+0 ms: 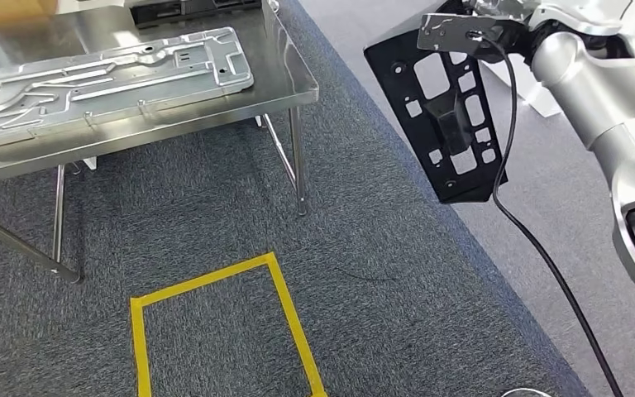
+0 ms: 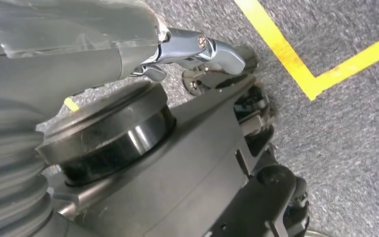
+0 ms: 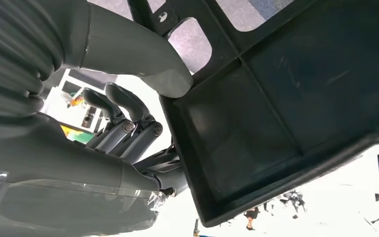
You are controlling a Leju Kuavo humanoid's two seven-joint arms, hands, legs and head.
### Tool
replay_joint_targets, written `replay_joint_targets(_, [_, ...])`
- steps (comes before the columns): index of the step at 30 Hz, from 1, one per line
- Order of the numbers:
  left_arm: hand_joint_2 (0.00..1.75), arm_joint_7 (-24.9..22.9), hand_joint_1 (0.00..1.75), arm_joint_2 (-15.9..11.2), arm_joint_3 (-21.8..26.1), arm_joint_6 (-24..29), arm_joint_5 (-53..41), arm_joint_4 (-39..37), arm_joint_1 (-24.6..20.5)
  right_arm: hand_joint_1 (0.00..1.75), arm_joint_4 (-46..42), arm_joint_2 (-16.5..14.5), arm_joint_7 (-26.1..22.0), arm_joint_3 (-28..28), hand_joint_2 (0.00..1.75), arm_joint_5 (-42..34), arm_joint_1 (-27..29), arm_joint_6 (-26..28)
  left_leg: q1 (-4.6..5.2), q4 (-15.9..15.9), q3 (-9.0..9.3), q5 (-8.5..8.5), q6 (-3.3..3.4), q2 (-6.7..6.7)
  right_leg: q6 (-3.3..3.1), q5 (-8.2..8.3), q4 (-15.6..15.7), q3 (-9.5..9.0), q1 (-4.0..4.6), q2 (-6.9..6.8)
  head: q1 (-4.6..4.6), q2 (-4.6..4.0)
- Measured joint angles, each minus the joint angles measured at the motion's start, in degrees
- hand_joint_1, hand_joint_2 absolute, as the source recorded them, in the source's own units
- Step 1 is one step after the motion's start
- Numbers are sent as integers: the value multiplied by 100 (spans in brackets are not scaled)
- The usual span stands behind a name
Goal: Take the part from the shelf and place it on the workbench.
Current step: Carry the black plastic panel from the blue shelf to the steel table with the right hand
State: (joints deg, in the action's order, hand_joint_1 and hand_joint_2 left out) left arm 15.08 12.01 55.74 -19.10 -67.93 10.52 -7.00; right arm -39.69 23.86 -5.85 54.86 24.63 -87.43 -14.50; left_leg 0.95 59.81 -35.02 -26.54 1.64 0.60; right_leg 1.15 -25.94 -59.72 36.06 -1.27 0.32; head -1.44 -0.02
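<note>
Grey carpet (image 1: 215, 207) runs under me, marked with a yellow tape outline (image 1: 285, 310) on the floor ahead, and beyond it stands a shiny steel tabletop on thin metal legs (image 1: 298, 78). On that tabletop lies a long pressed silver sheet-metal panel (image 1: 107, 78), well apart from my right hand (image 3: 128, 118) and off to its left. My right hand is raised out to the side, and its fingers (image 3: 123, 106) hold the flat black plastic part with many rectangular cut-outs (image 1: 451, 116) by one edge: my thick grey thumb presses on the ribbed inner face at the rim, while the darker fingers curl behind the same edge. The part hangs in the air from that grip, tilted, over the seam where the dark carpet meets a lighter grey floor (image 1: 562, 215), clear of the tabletop. A black cable (image 1: 537, 248) trails down beside my right arm. My left hand (image 2: 197, 49) hangs low over the carpet near the yellow tape; whether its fingers are spread or closed I cannot tell.
</note>
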Motion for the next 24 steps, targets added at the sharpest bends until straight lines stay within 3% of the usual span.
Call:
replay_joint_targets(2, [175, 1, 0, -8, 4, -7, 5, 1, 1, 175, 33, -31, 2, 0, 175, 8, -11, 15, -7, 225, -87, -106, -68, -12, -61, -34, 38, -86, -44, -9, -1, 0])
replay_joint_targets(5, [175, 0, 0, -14, 12, -13, 44, 1, 8, 175, 84, -105, -11, 1, 175, 20, 7, 50, -85, 1259, -694, -408, -166, -23, -96, -147, 51, -227, -54, -12, -1, 0])
replay_joint_targets(6, [175, 0, 0, -14, 16, -13, 59, 1, 10, 175, 102, -125, -17, 2, 175, 24, 30, 59, -107, 1511, -893, -406, -188, -24, -88, -201, 51, -289, -56, -10, -1, 0])
replay_joint_targets(7, [175, 1, 0, -15, 20, -13, 71, 1, 13, 175, 121, -140, -21, 2, 175, 27, 55, 64, -123, 1560, -1001, -290, -202, -24, -75, -260, 51, -361, -60, -10, -1, 0])
replay_joint_targets(8, [175, 1, 0, -16, 26, -12, 79, 1, 18, 175, 139, -155, -22, 2, 175, 29, 75, 66, -135, 1377, -1000, -59, -207, -25, -60, -327, 51, -446, -66, -10, -1, 0])
replay_joint_targets(9, [175, 0, 0, -18, 34, -12, 87, 1, 28, 175, 155, -173, -22, 2, 175, 31, 89, 72, -143, 1003, -912, 246, -203, -27, -40, -402, 53, -539, -73, -10, -1, 0])
replay_joint_targets(11, [175, -6, 0, -19, 49, -8, 95, 1, 53, 175, 189, -207, -25, 3, 175, 31, 105, 103, -125, 371, -680, 622, -166, -29, 16, -520, 101, -682, -80, -1, -1, 0])
replay_joint_targets(12, [175, -14, 0, -19, 54, -3, 98, 1, 62, 175, 202, -221, -27, 3, 175, 31, 116, 122, -105, 180, -583, 639, -130, -29, 54, -553, 142, -729, -77, 8, -2, 0])
replay_joint_targets(15, [175, -58, 0, -22, 66, 14, 116, 2, 52, 175, 241, -247, -32, 3, 175, 38, 162, 163, -79, -41, -388, 416, 9, -36, 186, -506, 164, -781, -82, 22, -2, 0])
replay_joint_targets(16, [175, -70, 0, -21, 74, 16, 125, 2, 48, 175, 255, -259, -33, 3, 175, 44, 175, 173, -89, -108, -308, 378, 51, -32, 215, -437, 17, -717, -91, 12, -2, 0])
replay_joint_targets(18, [175, -81, 0, -17, 93, 16, 148, 3, 48, 175, 295, -284, -33, 3, 175, 64, 211, 184, -109, -236, -108, 308, 123, -15, 238, -362, -580, -357, -103, -8, -1, 0])
replay_joint_targets(19, [175, -86, 0, -15, 104, 14, 160, 3, 50, 175, 325, -297, -33, 3, 175, 79, 244, 185, -107, -276, -10, 259, 147, -1, 240, -418, -939, -103, -100, -17, -1, 0])
replay_joint_targets(21, [175, -94, 0, -14, 127, 5, 173, 2, 67, 175, 391, -310, -38, 4, 175, 105, 325, 172, -104, -322, 192, 133, 163, 40, 256, -732, -1377, 364, -93, -21, -1, 0])
replay_joint_targets(22, [175, -97, 0, -14, 138, 3, 175, 1, 80, 175, 424, -318, -49, 4, 175, 119, 355, 163, -101, -332, 297, 59, 165, 66, 256, -873, -1390, 526, -86, -22, -1, 0])
replay_joint_targets(23, [175, -100, 0, -14, 147, 2, 176, 1, 91, 175, 455, -323, -64, 4, 175, 131, 365, 155, -98, -337, 404, -20, 164, 90, 243, -906, -1248, 622, -72, -23, -1, 0])
replay_joint_targets(24, [175, -102, 0, -13, 153, 1, 176, 1, 101, 175, 490, -327, -85, 4, 175, 145, 358, 149, -95, -339, 509, -102, 159, 111, 211, -761, -970, 665, -45, -25, -1, 0])
